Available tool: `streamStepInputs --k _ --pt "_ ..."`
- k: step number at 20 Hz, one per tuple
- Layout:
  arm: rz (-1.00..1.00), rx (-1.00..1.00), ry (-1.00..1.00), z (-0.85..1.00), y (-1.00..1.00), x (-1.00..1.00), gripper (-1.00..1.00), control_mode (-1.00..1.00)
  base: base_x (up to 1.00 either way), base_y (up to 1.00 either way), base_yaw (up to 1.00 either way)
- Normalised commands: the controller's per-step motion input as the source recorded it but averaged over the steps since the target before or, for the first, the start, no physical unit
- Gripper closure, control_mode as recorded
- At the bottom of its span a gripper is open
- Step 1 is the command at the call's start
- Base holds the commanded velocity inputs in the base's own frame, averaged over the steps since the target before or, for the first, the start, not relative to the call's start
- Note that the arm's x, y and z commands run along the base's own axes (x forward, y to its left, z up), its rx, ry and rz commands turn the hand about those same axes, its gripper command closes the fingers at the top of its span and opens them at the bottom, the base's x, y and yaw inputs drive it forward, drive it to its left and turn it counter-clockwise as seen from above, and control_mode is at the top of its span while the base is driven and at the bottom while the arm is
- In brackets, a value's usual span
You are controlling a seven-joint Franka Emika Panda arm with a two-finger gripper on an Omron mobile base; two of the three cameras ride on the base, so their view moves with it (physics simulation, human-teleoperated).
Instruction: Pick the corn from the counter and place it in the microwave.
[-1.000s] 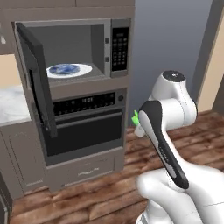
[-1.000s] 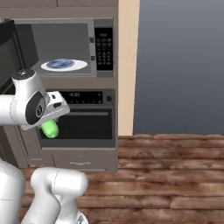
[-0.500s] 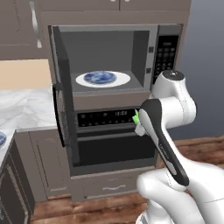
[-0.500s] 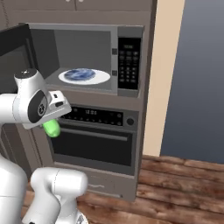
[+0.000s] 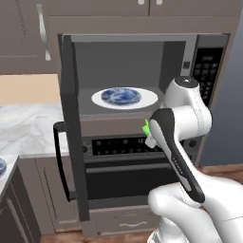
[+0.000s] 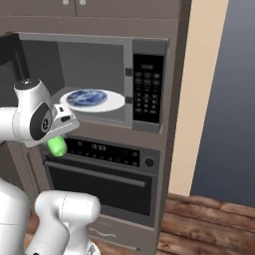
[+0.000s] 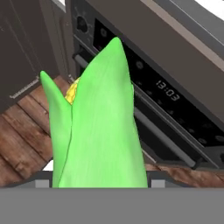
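Closer now than half a second ago, the base has driven toward the wall unit, so the whole scene looms larger in both base views; the arm's pose looks unchanged.

The corn [image 6: 57,145] hangs from the gripper [image 6: 61,137] just in front of the oven's [image 6: 102,182] control strip, below the level of the microwave [image 6: 94,79] floor. In the left base view only a sliver of corn [image 5: 146,127] peeks out past the forearm, and the gripper itself is hidden behind the arm. The hand view gives what the others cannot: the green husk [image 7: 98,127] up close, with yellow kernels showing in a split at its left, and the oven clock behind it. The fingertips are covered by the husk, so the grip is read from the corn staying aloft between them.

Inside the open microwave a blue patterned plate [image 5: 121,95] lies on the white turntable [image 5: 149,98]. Its door [image 5: 71,128] stands swung out to the left. The marble counter [image 5: 28,128] shows at the left, cut off by the door.
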Motion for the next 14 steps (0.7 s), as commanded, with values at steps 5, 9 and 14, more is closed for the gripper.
streamStepInputs --k 5,9,14 --pt "0.0 0.0 0.0 0.0 0.0 0.0 1.0 1.0 0.37 -0.01 0.09" --pt "0.0 0.0 0.0 0.0 0.0 0.0 1.0 1.0 0.11 0.0 0.06" --pt "0.0 0.0 0.0 0.0 0.0 0.0 1.0 1.0 0.0 0.0 0.0"
